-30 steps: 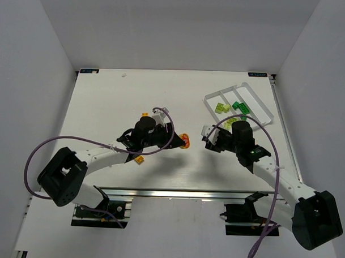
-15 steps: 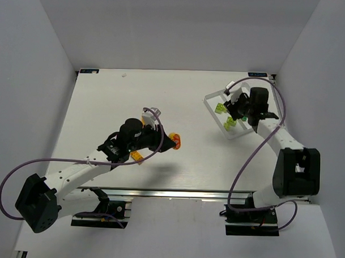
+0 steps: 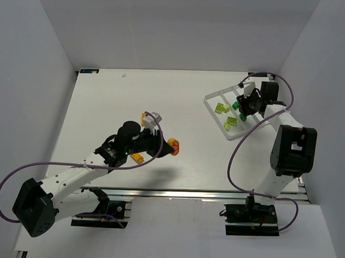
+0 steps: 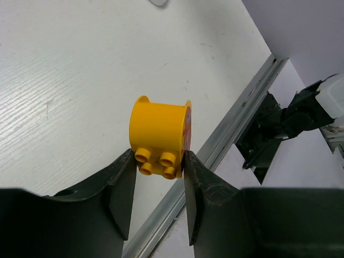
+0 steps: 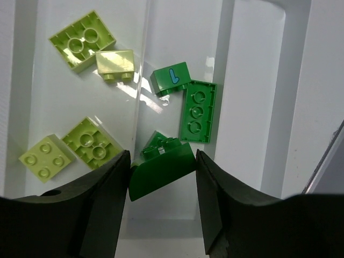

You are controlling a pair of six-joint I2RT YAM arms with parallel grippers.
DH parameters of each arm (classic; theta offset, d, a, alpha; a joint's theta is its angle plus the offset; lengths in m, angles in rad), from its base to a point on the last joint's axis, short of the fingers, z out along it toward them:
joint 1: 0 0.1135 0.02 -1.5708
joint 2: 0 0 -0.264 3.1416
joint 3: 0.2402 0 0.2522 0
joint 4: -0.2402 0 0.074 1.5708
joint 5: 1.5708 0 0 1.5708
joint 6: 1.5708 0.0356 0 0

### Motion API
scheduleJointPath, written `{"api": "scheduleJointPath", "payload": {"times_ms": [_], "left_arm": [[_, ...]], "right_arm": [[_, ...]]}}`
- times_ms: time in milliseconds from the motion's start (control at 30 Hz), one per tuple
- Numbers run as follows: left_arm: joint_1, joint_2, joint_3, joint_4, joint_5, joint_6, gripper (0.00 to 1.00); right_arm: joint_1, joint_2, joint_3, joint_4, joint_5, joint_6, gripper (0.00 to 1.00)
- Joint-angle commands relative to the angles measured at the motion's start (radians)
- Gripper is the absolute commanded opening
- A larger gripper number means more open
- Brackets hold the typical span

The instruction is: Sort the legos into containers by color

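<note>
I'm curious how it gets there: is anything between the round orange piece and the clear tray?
No object lies on the table between the round orange piece in the left gripper and the clear tray. The right gripper, holding a dark green brick, hangs over the tray, though.
</note>
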Motion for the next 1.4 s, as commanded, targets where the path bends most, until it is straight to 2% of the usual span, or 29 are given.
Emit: {"api": "scheduleJointPath", "payload": {"times_ms": [0,100,167,233,300,533,633,667,700,733,767,800,900,1000,1067,1100,1133,1200,1267,1367], "left_arm": [[-0.003,-0.043,0.0,0.024,0.038,0.012,0.11],[-0.003,-0.041,0.0,0.027,0.042,0.012,0.11],[-0.003,-0.041,0.0,0.03,0.045,0.012,0.11],[-0.003,-0.04,0.002,0.036,0.051,0.014,0.11],[-0.003,-0.035,0.005,0.038,0.053,0.017,0.11],[-0.003,-0.006,0.061,-0.001,0.059,0.044,0.11],[-0.003,0.031,0.123,-0.027,0.117,0.095,0.11],[-0.003,0.047,0.143,-0.041,0.18,0.142,0.11],[-0.003,0.081,0.181,-0.065,0.202,0.173,0.11],[-0.003,0.096,0.195,-0.094,0.225,0.22,0.11],[-0.003,0.11,0.203,-0.102,0.276,0.241,0.11],[-0.003,0.127,0.209,-0.116,0.292,0.258,0.11],[-0.003,0.13,0.187,-0.093,0.36,0.291,0.11],[-0.003,0.117,0.158,-0.081,0.349,0.333,0.11],[-0.012,0.089,0.125,-0.059,0.334,0.376,0.12],[-0.012,0.08,0.115,-0.035,0.323,0.385,0.12],[-0.012,0.072,0.106,-0.025,0.314,0.399,0.12],[-0.012,0.063,0.092,-0.004,0.306,0.405,0.12],[-0.012,0.069,0.083,-0.002,0.298,0.406,0.12],[-0.012,0.077,0.078,-0.002,0.286,0.413,0.12]], "right_arm": [[-0.018,0.043,0.076,-0.034,0.01,0.024,0.15],[-0.024,0.07,0.102,-0.055,0.006,0.03,0.25],[-0.029,0.078,0.108,-0.075,-0.007,0.033,0.38],[-0.029,0.078,0.105,-0.079,-0.008,0.033,0.61],[-0.033,0.064,0.092,-0.068,-0.016,0.035,0.67],[-0.044,-0.014,0.073,-0.065,-0.053,0.043,0.69],[-0.035,-0.116,0.02,-0.098,-0.23,-0.014,0.75],[-0.036,-0.197,-0.011,-0.106,-0.414,-0.09,0.79],[-0.032,-0.247,-0.089,-0.132,-0.529,-0.156,0.89],[-0.024,-0.29,-0.135,-0.144,-0.645,-0.216,0.89],[-0.02,-0.387,-0.183,-0.146,-0.827,-0.267,0.89],[-0.006,-0.428,-0.282,-0.12,-0.89,-0.323,0.89],[0.046,-0.564,-0.44,0.036,-0.997,-0.202,0.89],[0.152,-0.638,-0.476,0.02,-1.017,-0.212,0.89],[0.21,-0.657,-0.476,0.006,-0.984,-0.153,0.87],[0.245,-0.657,-0.476,0.032,-0.967,-0.095,0.8],[0.259,-0.646,-0.475,0.064,-0.918,0.034,0.76],[0.328,-0.625,-0.472,0.141,-0.871,0.149,0.67],[0.367,-0.588,-0.464,0.194,-0.841,0.266,0.64],[0.413,-0.56,-0.465,0.251,-0.814,0.372,0.66]]}}
